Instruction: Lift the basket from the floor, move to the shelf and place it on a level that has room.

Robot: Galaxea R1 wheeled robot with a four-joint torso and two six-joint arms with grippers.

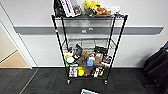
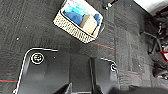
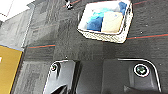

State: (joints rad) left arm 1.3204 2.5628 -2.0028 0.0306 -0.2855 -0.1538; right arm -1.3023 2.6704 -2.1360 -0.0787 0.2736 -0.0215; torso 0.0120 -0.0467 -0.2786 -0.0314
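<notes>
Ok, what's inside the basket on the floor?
The basket holds a blue cloth and a tan packet lying on it. Whatever is beneath them is covered.

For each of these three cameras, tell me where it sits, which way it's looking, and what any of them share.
Head view: high on the robot, facing forward and down at the shelf against the wall.
Left wrist view: on the left arm, looking down at the basket on the floor; the robot's dark plate shows.
Right wrist view: on the right arm, looking down likewise; dark plate shows.
Shared: both wrist views see the basket and its blue cloth.
</notes>
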